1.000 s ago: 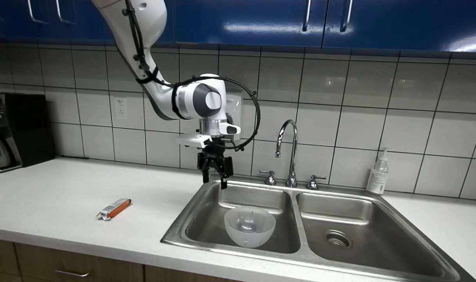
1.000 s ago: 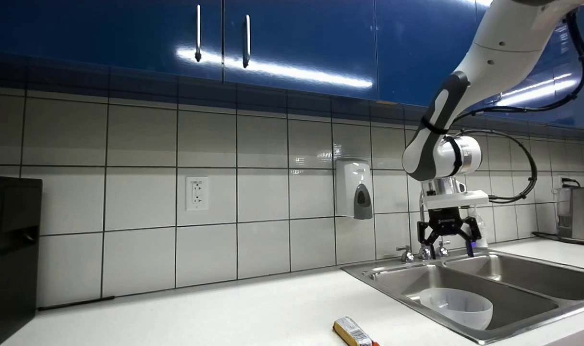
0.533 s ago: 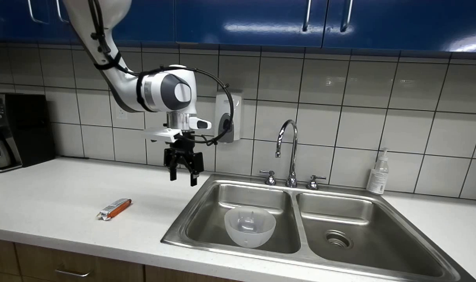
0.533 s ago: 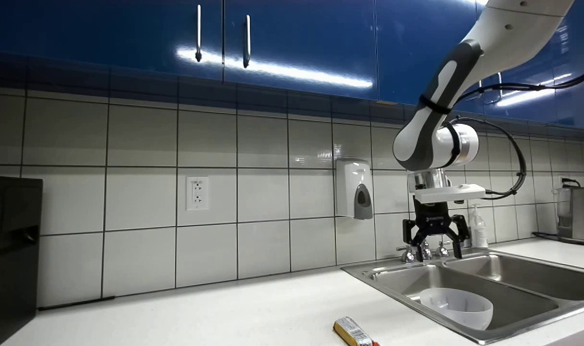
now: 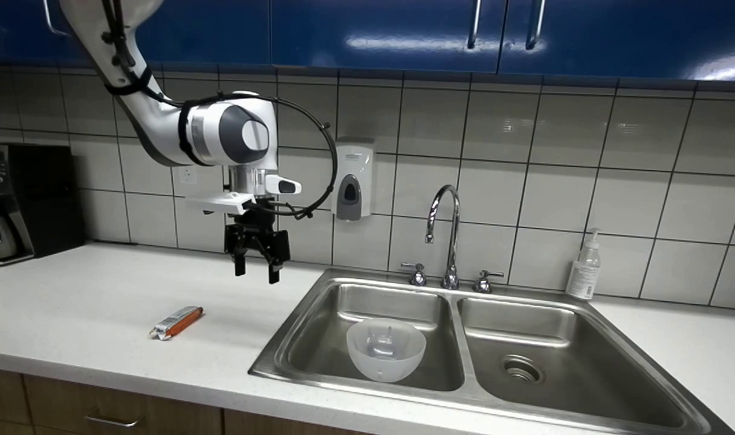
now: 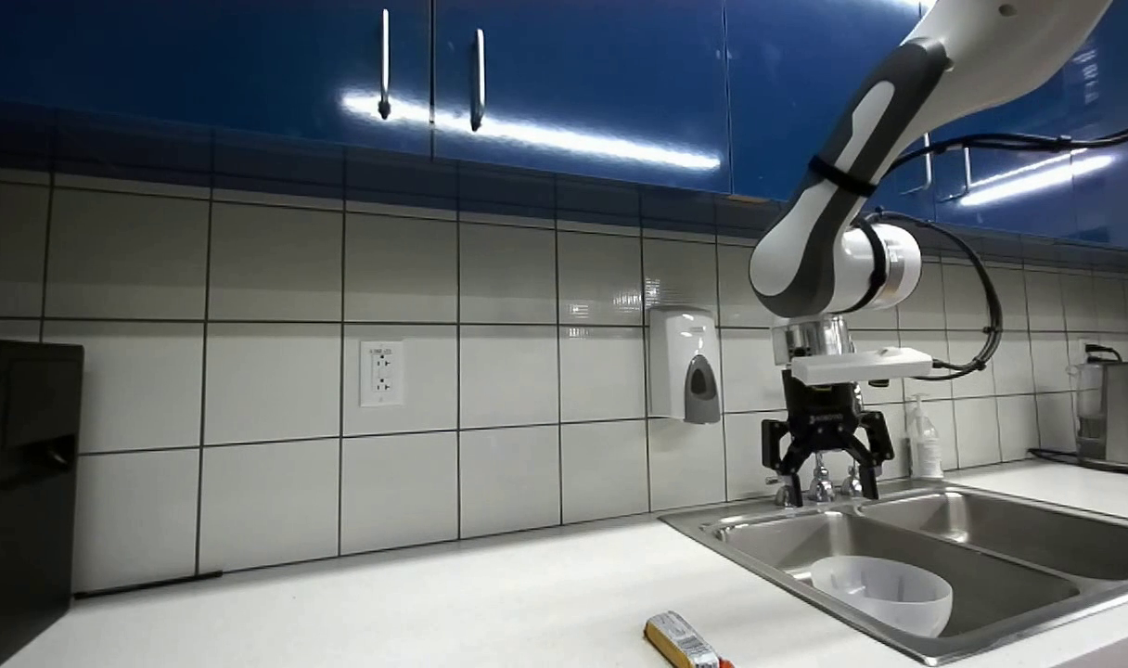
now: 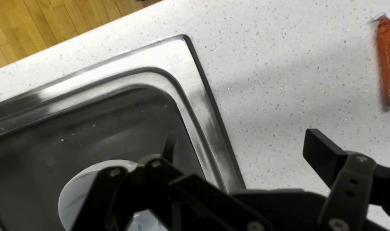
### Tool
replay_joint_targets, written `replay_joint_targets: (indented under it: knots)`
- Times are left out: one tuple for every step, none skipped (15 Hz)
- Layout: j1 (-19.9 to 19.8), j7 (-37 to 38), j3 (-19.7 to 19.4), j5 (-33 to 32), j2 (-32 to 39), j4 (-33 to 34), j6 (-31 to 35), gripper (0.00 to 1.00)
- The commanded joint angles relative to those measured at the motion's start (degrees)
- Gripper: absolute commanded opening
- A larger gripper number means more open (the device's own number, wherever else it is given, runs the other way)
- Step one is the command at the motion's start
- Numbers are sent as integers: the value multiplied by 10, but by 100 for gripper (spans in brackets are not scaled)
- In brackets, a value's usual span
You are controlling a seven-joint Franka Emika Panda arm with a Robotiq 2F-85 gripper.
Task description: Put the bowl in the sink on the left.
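The translucent white bowl point(image 5: 385, 356) sits upright in the left basin point(image 5: 316, 344) of the steel double sink. It also shows in an exterior view point(image 6: 884, 594) and, partly hidden by a finger, in the wrist view point(image 7: 74, 195). My black gripper point(image 5: 257, 273) points down, open, with nothing between its fingers. It hangs above the counter, left of the sink in that exterior view, apart from the bowl. It also shows in an exterior view point(image 6: 831, 494). In the wrist view the spread fingers point(image 7: 241, 144) straddle the sink's rim point(image 7: 201, 106) from above.
An orange wrapped bar point(image 5: 177, 323) lies on the white counter point(image 5: 101, 290). The faucet point(image 5: 454, 241) and its handles stand behind the sink. A soap dispenser point(image 5: 353, 181) hangs on the tiled wall. A pump bottle point(image 5: 583, 272) and a coffee maker point(image 5: 35, 205) stand farther off.
The arm has moved away from the sink's back edge, leftward over the counter and slightly up in an exterior view. The gripper stays open. The bowl and bar have not moved.
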Motion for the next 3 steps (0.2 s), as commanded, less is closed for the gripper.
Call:
replay_joint_targets:
  knots:
    - [-5,0,6,0,-1,0,-2,100]
    - [-5,-1,7,0,-1,0,-2,100]
    - [-5,-1,7,0,-1,0,-2,100]
